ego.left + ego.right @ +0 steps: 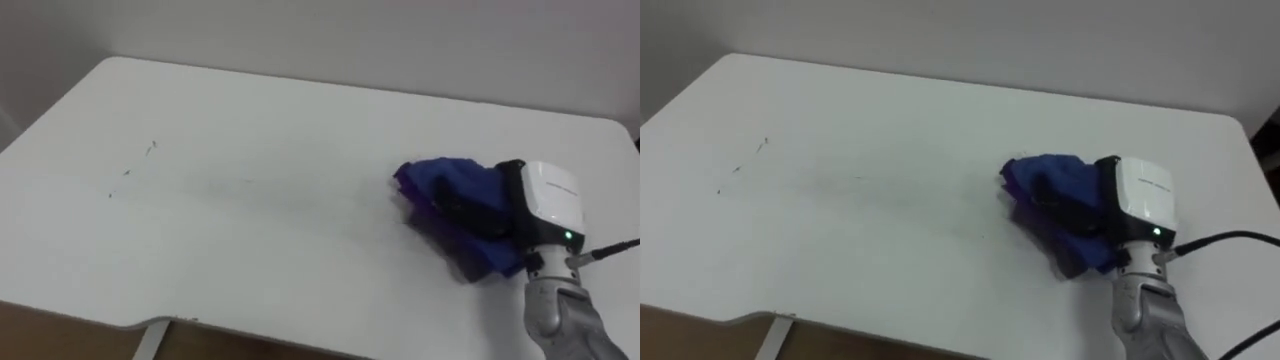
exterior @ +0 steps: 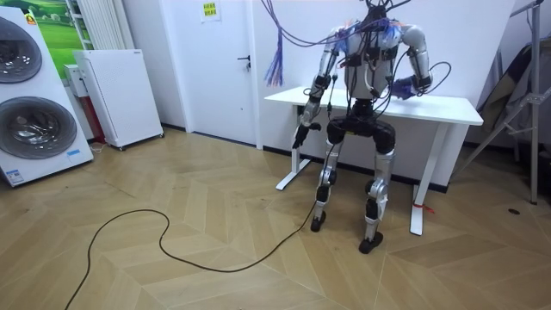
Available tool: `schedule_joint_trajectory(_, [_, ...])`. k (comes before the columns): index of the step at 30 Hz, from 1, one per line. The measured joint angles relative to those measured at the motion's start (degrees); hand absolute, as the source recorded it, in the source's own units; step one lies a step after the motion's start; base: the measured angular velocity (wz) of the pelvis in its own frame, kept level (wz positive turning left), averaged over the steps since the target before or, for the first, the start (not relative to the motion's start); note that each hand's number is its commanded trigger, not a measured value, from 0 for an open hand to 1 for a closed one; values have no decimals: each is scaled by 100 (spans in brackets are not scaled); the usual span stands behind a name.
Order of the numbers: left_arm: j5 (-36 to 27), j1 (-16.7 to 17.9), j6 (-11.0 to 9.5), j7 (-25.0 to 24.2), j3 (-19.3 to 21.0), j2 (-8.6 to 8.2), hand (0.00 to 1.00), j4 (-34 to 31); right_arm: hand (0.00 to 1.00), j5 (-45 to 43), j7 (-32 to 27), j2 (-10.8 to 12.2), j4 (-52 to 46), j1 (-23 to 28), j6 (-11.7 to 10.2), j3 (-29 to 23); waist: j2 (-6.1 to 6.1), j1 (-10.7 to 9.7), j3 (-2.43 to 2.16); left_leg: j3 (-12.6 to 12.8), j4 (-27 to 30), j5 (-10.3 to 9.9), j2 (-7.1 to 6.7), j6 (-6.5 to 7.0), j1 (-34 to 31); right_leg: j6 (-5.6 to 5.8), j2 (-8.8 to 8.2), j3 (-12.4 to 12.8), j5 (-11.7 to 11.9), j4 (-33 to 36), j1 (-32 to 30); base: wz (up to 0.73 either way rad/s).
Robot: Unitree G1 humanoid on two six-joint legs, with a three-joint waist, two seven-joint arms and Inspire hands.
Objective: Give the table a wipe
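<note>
Blue cloth (image 1: 455, 183) gripped by curled fingers (image 1: 452, 206) of right hand (image 1: 545, 200), near table (image 1: 250, 240) right edge, room leftward

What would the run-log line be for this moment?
stage: wipe | right hand on blue cloth, table right part | dark specks at left | left hand hangs at side

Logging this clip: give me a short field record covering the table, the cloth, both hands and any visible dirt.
table: white, robot stands at its long side
cloth: blue, bunched, on the table's right part
right robot hand: on the cloth, grip unclear
left robot hand: hangs at the robot's side, below the tabletop
specks: faint, dark, on the table's left part, well apart from the cloth
wipe status: specks not yet reached
</note>
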Motion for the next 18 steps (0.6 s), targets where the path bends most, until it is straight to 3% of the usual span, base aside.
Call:
schedule_joint_trajectory(7, [5,-97,-2,41,-5,-20,0,-35,0,39,-197,0,-412,0,-19,-187,-129,-151,13,156,-65,-12,4,7,110,3,0,79,1,-5,31,-6])
schedule_joint_trajectory(18, [-5,-98,6,45,5,-40,0,-8,0,-170,-141,59,-784,5,6,-275,-89,-103,29,369,-80,-51,3,23,193,22,4,301,14,12,6,-9])
